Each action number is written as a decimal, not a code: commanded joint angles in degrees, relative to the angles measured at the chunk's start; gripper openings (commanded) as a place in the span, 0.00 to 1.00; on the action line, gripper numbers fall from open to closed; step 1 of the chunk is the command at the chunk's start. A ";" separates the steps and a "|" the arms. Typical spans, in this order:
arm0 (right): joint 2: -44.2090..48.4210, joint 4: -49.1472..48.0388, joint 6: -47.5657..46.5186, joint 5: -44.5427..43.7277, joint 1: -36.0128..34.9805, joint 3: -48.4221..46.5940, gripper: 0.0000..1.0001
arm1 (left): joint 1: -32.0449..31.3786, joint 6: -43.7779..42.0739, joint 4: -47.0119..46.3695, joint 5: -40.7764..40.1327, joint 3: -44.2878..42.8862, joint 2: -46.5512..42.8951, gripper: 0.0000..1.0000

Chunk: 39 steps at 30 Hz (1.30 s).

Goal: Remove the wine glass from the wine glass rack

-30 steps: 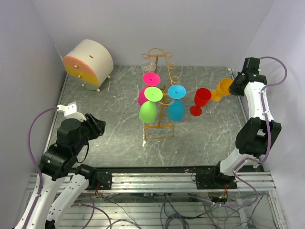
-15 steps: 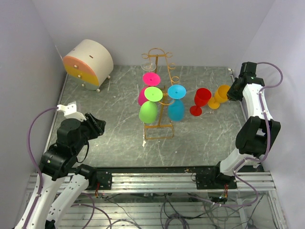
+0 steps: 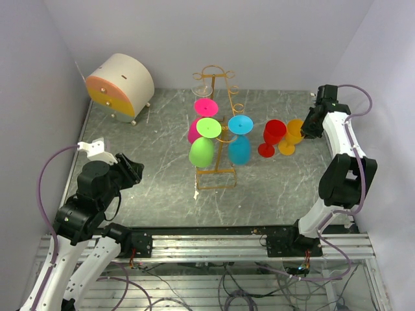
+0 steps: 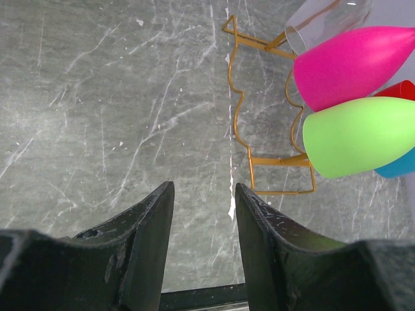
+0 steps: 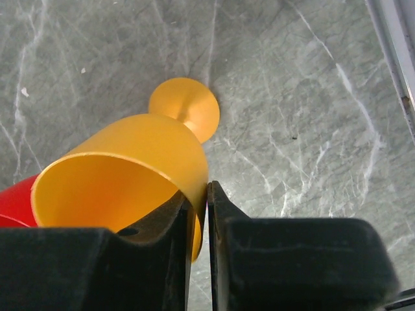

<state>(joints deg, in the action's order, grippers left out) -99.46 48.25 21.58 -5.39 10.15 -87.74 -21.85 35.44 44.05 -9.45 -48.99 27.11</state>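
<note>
The golden wire wine glass rack point(image 3: 216, 170) stands mid-table; it also shows in the left wrist view point(image 4: 241, 133). Pink point(image 3: 205, 107), green point(image 3: 202, 151) and cyan point(image 3: 239, 148) glasses hang from it upside down, with a clear glass point(image 3: 202, 89) at the back. My right gripper point(image 3: 307, 124) is shut on the rim of an orange wine glass point(image 5: 139, 175), one finger inside the bowl; its foot point(image 5: 185, 107) is at the table beside a red glass point(image 3: 272, 135). My left gripper point(image 4: 202, 220) is open and empty, near the table's front left.
A cream and orange rounded drawer box point(image 3: 120, 86) stands at the back left corner. Walls close the table at back and sides. The right table edge rail point(image 5: 395, 58) runs near the orange glass.
My right gripper has carried the orange glass down and left, from tilted in the air to upright beside the red glass. The left arm has not moved.
</note>
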 commanded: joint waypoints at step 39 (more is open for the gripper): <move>23.36 -10.83 10.88 45.77 -19.57 -1.41 0.43 | -0.21 0.51 -1.10 -3.01 -0.10 -1.36 0.54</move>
<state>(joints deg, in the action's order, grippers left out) -77.12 36.45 32.58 39.03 -7.11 -90.19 -21.85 35.57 43.99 -10.59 -48.99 25.82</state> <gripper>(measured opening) 0.438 0.538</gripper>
